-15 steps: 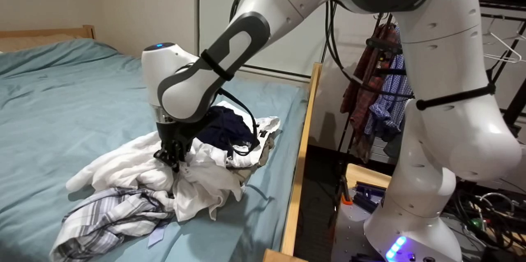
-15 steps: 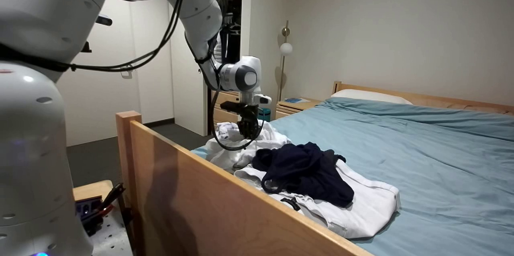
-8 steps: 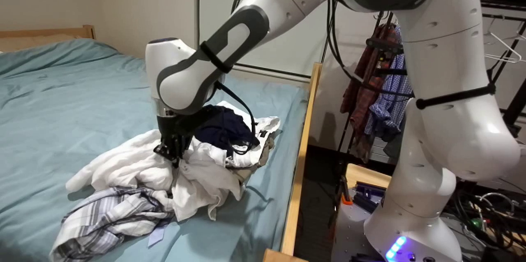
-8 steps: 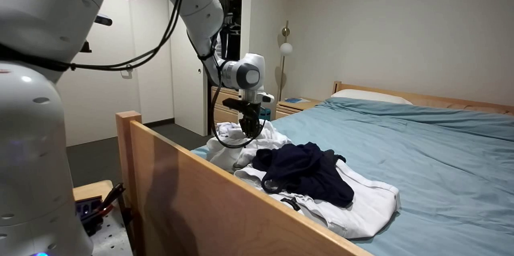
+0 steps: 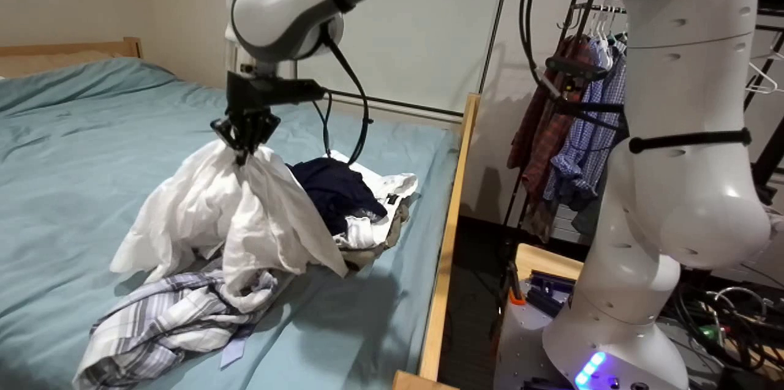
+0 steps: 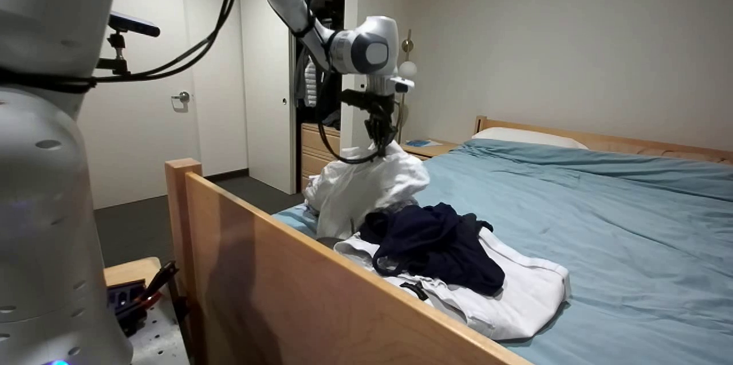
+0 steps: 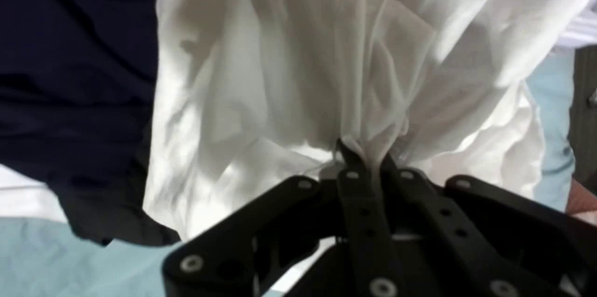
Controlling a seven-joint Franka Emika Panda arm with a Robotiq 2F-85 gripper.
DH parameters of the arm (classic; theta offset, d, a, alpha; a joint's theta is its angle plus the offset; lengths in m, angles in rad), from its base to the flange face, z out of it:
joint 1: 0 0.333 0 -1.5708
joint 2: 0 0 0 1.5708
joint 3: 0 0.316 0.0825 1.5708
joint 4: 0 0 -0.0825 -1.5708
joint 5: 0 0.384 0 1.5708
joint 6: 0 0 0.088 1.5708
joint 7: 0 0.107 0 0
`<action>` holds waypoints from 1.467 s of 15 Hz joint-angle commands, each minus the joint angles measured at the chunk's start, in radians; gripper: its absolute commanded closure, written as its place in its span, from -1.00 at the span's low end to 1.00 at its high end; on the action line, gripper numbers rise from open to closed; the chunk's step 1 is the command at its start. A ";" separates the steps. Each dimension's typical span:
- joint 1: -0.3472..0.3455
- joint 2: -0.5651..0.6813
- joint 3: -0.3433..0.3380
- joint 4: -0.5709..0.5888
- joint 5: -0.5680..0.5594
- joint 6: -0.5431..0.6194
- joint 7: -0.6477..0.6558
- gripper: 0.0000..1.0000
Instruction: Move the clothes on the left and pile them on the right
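Note:
My gripper (image 5: 242, 156) is shut on a white cloth garment (image 5: 263, 218) and holds it gathered above the bed. The cloth hangs in folds on both sides, and its lower edge reaches the plaid shirt (image 5: 159, 322). In the wrist view, the white cloth (image 7: 280, 68) is pinched between the fingertips of the gripper (image 7: 368, 159). The gripper (image 6: 382, 150) and raised cloth (image 6: 366, 187) also show in an exterior view. Beside it, a navy garment (image 6: 441, 244) lies on white folded clothes (image 6: 527, 290). Part of this pile is hidden behind the held cloth.
The clothes lie on a bed with a blue-green sheet (image 5: 92, 157). A wooden footboard (image 6: 320, 273) stands between the robot base and the bed. A cable loop (image 5: 361, 114) hangs from the arm near the pile. Shirts (image 5: 569, 133) hang on a rack beyond the bed.
My gripper has risen well above the bed, lifting the white cloth from the heap. More of the plaid shirt shows beneath it. The navy and white pile has not moved.

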 commanded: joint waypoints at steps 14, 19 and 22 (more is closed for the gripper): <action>-0.044 -0.147 -0.048 0.399 -0.001 -0.288 0.142 0.83; -0.096 -0.091 -0.055 0.480 0.100 -0.411 0.179 0.84; -0.152 -0.105 -0.120 0.466 0.127 -0.430 0.238 0.84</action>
